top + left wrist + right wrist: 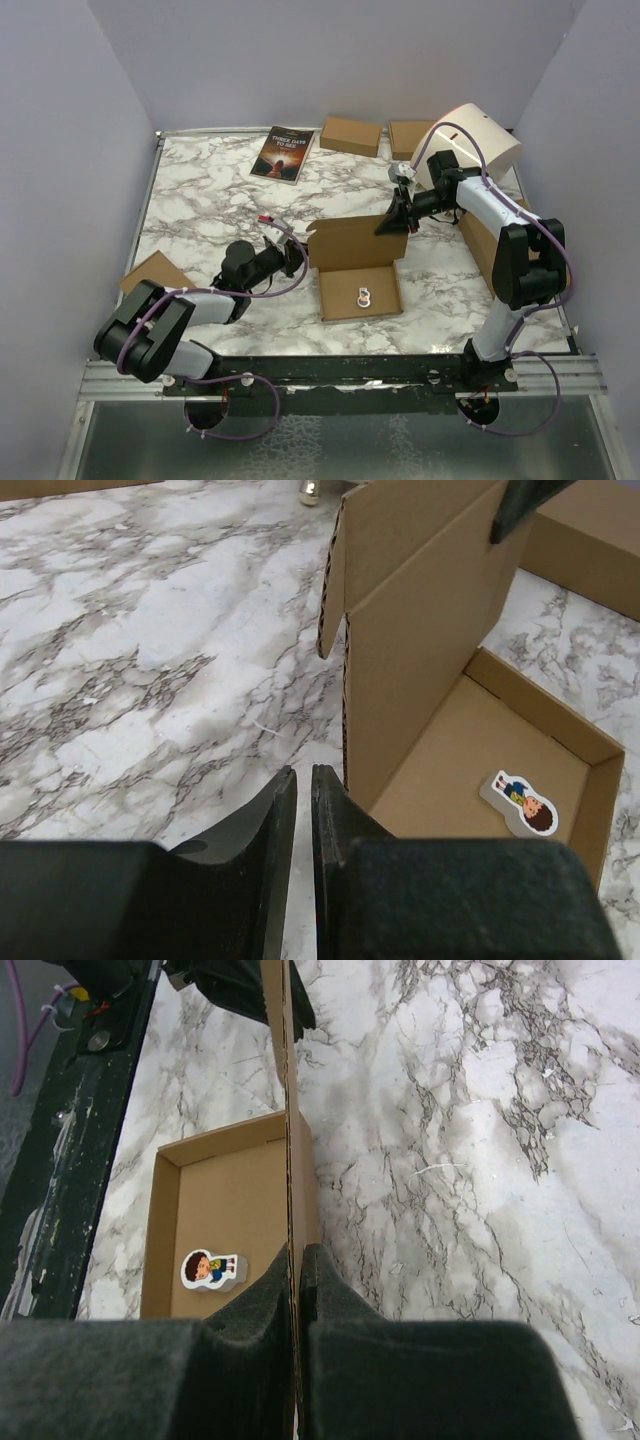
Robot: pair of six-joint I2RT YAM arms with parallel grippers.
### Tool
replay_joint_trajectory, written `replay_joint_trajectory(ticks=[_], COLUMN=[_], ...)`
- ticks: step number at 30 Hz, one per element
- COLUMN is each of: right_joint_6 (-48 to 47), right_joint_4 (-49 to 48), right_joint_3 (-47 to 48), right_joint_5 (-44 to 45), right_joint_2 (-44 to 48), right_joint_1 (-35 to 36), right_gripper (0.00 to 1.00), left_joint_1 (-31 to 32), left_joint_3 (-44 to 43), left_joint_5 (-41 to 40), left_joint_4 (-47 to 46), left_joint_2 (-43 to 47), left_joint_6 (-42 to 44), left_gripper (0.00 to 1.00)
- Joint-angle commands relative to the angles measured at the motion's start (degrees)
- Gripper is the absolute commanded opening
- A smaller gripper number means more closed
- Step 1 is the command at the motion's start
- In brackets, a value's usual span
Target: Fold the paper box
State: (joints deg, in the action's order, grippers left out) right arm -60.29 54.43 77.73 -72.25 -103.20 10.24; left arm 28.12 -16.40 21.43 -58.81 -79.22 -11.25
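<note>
The paper box (360, 292) lies mid-table as a shallow brown tray with its lid (352, 243) standing upright along the far side. A small cartoon-figure piece (363, 297) rests inside the tray. My right gripper (392, 222) is shut on the lid's upper right edge; the right wrist view shows the cardboard (225, 1200) pinched edge-on in the gripper (296, 1252). My left gripper (298, 258) hovers low just left of the box. In its wrist view the gripper (303, 773) shows only a narrow slit with bare marble behind, beside the lid's left flap (430, 630).
A book (283, 153) and two small brown boxes (351, 135) (410, 138) lie along the far edge. A white rounded object (478, 140) stands at the back right, a large flat brown box (485, 240) at the right, and another brown box (155, 272) at the left edge.
</note>
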Motion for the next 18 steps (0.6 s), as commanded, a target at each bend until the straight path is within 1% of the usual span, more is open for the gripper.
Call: replay_joint_trajectory(ticks=[1, 7, 14, 18], right_joint_6=[0.85, 1.72, 2.20, 1.93], right_joint_4=[-1.25, -2.10, -3.01, -2.93], right_joint_3=[0.19, -0.07, -0.80, -0.91], right_joint_5=[-1.36, -0.71, -0.16, 0.21], right_joint_2=[0.06, 0.18, 0.57, 0.78], right_joint_1=[0.48, 0.52, 0.50, 0.51], right_gripper=[0.01, 0.01, 0.01, 0.01], left_joint_1=[1.60, 3.02, 3.13, 3.11], left_joint_3=[-0.69, -1.05, 0.70, 1.09], left_joint_5=[4.50, 6.73, 7.57, 6.88], left_joint_4=[-3.45, -4.90, -3.56, -1.74], left_joint_2=[-0.84, -1.62, 1.38, 2.97], left_joint_6=[1.92, 2.22, 3.59, 3.78], left_gripper=[0.16, 0.22, 0.28, 0.29])
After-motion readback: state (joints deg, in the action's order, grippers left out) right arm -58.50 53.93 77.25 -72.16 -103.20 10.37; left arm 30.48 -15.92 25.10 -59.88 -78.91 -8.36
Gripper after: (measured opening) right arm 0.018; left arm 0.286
